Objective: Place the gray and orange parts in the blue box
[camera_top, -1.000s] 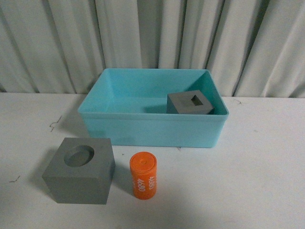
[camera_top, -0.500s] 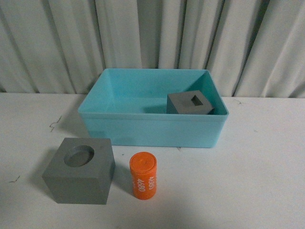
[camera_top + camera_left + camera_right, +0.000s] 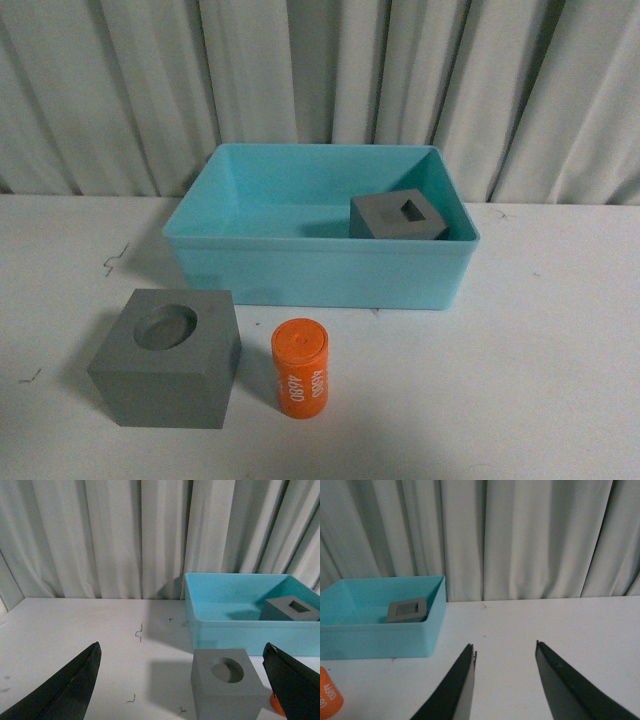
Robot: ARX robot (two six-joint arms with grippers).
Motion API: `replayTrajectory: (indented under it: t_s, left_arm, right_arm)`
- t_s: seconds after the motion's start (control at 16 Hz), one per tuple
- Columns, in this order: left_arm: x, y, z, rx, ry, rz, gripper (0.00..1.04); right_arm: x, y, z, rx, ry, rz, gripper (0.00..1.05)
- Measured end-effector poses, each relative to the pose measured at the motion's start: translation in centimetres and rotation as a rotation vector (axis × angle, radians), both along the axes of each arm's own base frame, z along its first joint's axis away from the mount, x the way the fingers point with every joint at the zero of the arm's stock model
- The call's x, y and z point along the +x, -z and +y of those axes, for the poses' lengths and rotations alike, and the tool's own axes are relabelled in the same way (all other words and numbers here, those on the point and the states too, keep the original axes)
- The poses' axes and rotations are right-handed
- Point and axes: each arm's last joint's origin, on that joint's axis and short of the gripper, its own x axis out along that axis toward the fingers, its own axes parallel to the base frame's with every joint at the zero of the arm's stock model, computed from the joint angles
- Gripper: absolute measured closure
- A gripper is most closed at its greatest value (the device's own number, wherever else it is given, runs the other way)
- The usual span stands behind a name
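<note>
Gray and orange parts are split up. The square-recess gray cube (image 3: 397, 217) sits inside the blue box (image 3: 320, 278), toward its right side. The round-recess gray cube (image 3: 165, 372) and the orange cylinder (image 3: 302, 368) stand on the white table (image 3: 540, 350) in front of the box, close but not touching, probably laid out for an easy reach. Both cubes are matte, and the cylinder has white numerals down its side. The left gripper (image 3: 181, 646) has its jaws spread wide, framing the round-recess cube. The right gripper (image 3: 504, 646) has its jaws parted over bare table, holding nothing.
</note>
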Motion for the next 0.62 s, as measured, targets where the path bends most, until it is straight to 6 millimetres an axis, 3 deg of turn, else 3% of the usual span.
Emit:
replayTrajectory:
  t_s: [0.31,0.44,0.5,0.56,0.62]
  left_arm:
    - [0.0,0.0,0.0,0.000,0.000,0.000,0.07]
    - [0.0,0.0,0.0,0.000,0.000,0.000,0.07]
    - [-0.2,0.1,-0.1,-0.039,-0.020,0.170,0.07]
    - [0.6,-0.5,-0.4,-0.087,-0.049,0.460,0.07]
    - [2.1,-1.7,-0.8,-0.116,-0.042,0.577,0.07]
  right_arm:
    - [0.0,0.0,0.0,0.000,0.000,0.000,0.07]
    - [0.0,0.0,0.0,0.000,0.000,0.000,0.07]
    - [0.0,0.0,0.0,0.000,0.000,0.000,0.06]
    - [0.0,0.0,0.0,0.000,0.000,0.000,0.06]
    - [0.0,0.0,0.0,0.000,-0.002,-0.001,0.06]
